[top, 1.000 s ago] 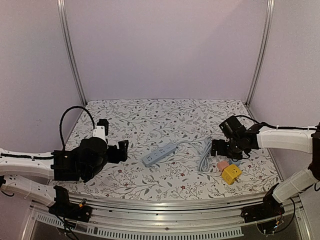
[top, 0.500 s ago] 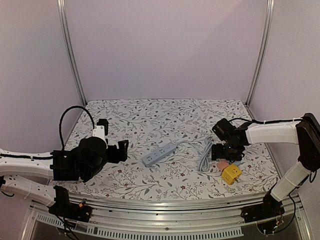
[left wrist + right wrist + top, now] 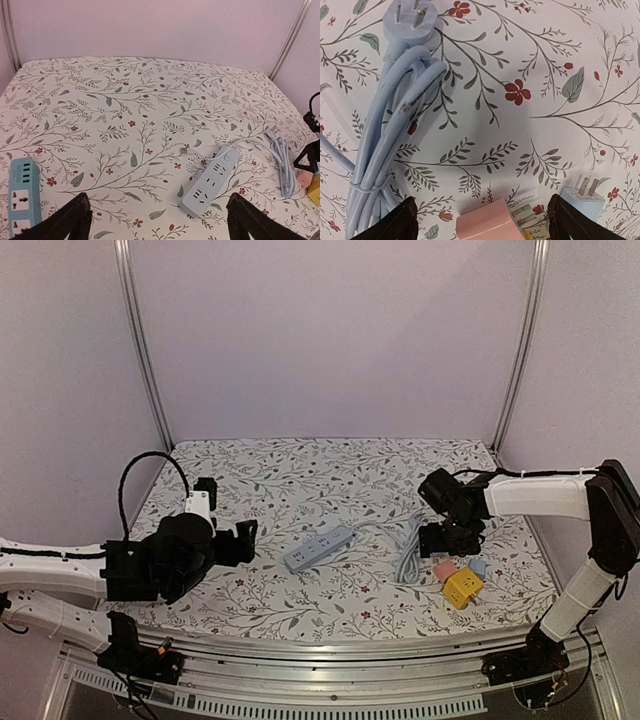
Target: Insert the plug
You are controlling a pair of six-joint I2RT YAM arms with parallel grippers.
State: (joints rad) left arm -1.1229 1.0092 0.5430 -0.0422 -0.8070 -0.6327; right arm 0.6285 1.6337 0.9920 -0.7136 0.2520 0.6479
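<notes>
Scanning left to right: your left fingers (image 3: 70, 220) stand wide apart, empty, with the power strip (image 3: 320, 548) at their 3 o'clock on the desk (image 3: 300, 470), then the coiled cable (image 3: 410, 552). Your right fingers (image 3: 395, 222) gape above the pink plug (image 3: 485, 225) without touching it; the wrist view cuts it off. A yellow cube (image 3: 462, 587) sits at its 5 o'clock.

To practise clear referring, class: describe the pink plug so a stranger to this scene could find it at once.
Go to the right side of the floral table cover, where a coiled pale blue cable lies. Three small plugs cluster beside the coil's near end; the pink plug is the one nearest the cable, left of the yellow cube and the light blue plug.
</notes>
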